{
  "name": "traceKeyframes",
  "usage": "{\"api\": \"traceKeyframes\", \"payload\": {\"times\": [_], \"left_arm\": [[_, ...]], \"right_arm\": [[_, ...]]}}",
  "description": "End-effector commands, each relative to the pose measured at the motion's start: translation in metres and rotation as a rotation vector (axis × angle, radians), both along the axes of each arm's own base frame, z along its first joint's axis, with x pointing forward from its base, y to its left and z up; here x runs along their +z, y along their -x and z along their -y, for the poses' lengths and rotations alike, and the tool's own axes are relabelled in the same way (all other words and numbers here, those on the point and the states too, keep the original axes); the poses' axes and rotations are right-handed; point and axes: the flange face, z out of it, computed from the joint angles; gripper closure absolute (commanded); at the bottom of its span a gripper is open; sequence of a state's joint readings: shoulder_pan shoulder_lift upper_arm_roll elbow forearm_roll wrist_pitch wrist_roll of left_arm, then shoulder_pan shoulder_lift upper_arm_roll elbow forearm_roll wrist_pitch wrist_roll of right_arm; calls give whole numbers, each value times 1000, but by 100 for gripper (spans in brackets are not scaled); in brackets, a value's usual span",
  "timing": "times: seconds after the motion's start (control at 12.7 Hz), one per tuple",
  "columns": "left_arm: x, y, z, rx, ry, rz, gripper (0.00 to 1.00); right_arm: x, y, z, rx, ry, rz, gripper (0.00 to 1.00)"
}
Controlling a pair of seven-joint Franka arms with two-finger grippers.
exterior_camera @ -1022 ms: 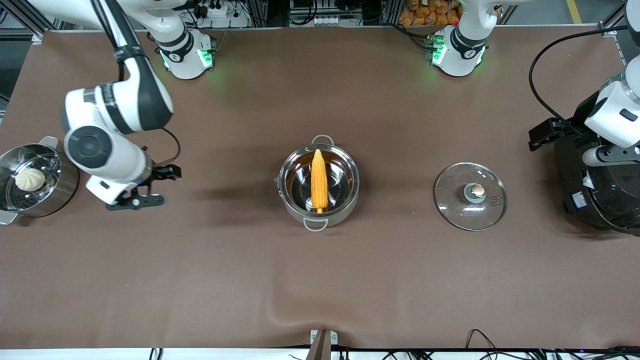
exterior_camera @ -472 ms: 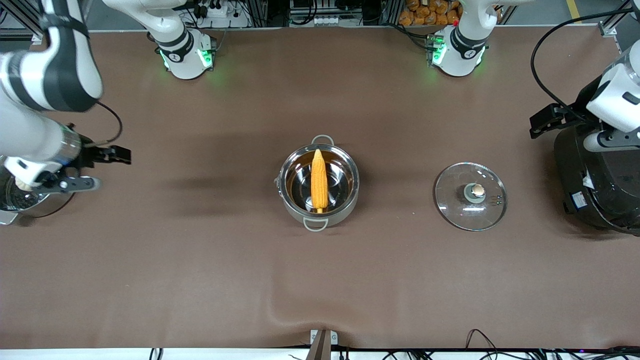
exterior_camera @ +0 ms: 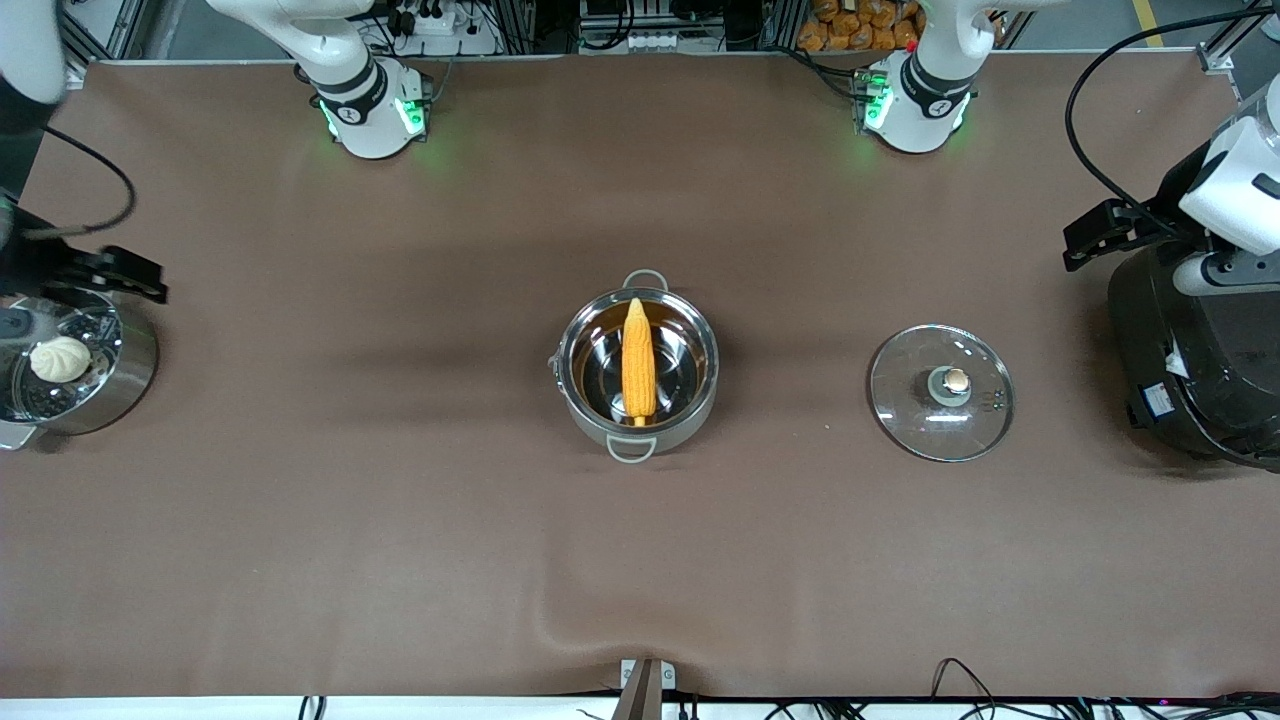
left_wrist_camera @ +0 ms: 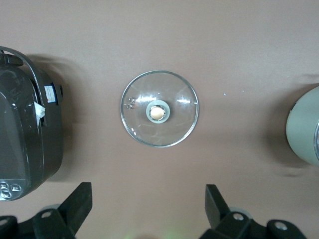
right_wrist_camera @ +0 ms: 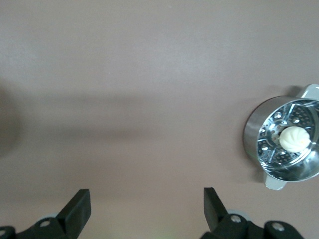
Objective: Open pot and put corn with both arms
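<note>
The steel pot (exterior_camera: 690, 395) stands open at the middle of the table. The yellow-orange corn (exterior_camera: 638, 362) lies in it, stalk end toward the front camera. The glass lid (exterior_camera: 941, 425) lies flat on the table beside the pot, toward the left arm's end, knob up. It also shows in the left wrist view (left_wrist_camera: 159, 127). My left gripper (left_wrist_camera: 148, 199) is open and empty, high up by the rice cooker. My right gripper (right_wrist_camera: 145, 203) is open and empty, high over the table's right-arm end beside the steamer pot.
A steel steamer pot (exterior_camera: 130, 375) with a white bun (exterior_camera: 60, 358) stands at the right arm's end; it also shows in the right wrist view (right_wrist_camera: 254, 144). A large black rice cooker (exterior_camera: 1200, 380) stands at the left arm's end. A fold rises in the brown cloth (exterior_camera: 600, 630) near the front edge.
My right arm has swung away from the pot toward its end of the table and risen over the steamer pot. My left arm has shifted only slightly. Pot, corn and lid are unmoved.
</note>
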State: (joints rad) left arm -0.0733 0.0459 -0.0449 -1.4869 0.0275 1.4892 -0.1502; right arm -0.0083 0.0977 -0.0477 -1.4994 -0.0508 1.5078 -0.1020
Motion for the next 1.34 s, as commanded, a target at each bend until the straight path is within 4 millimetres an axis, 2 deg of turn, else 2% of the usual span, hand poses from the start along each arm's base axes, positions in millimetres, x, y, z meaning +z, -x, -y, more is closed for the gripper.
{"api": "traceKeyframes", "payload": {"times": [0.0,0.16,0.47,1.26], "left_arm": [[6,7,-4,-17,21,-4,0],[7,8,-2,-22,20,-4,0],[7,8,-1,-25,20,-4,0],[10,6,-2,-19,19,4,0]], "right_arm": [[33,10,1,15,-29,30,0],[44,15,3,11,-25,53,0],[51,24,8,-2,-37,76,0],[48,25,12,-6,-38,70,0]]}}
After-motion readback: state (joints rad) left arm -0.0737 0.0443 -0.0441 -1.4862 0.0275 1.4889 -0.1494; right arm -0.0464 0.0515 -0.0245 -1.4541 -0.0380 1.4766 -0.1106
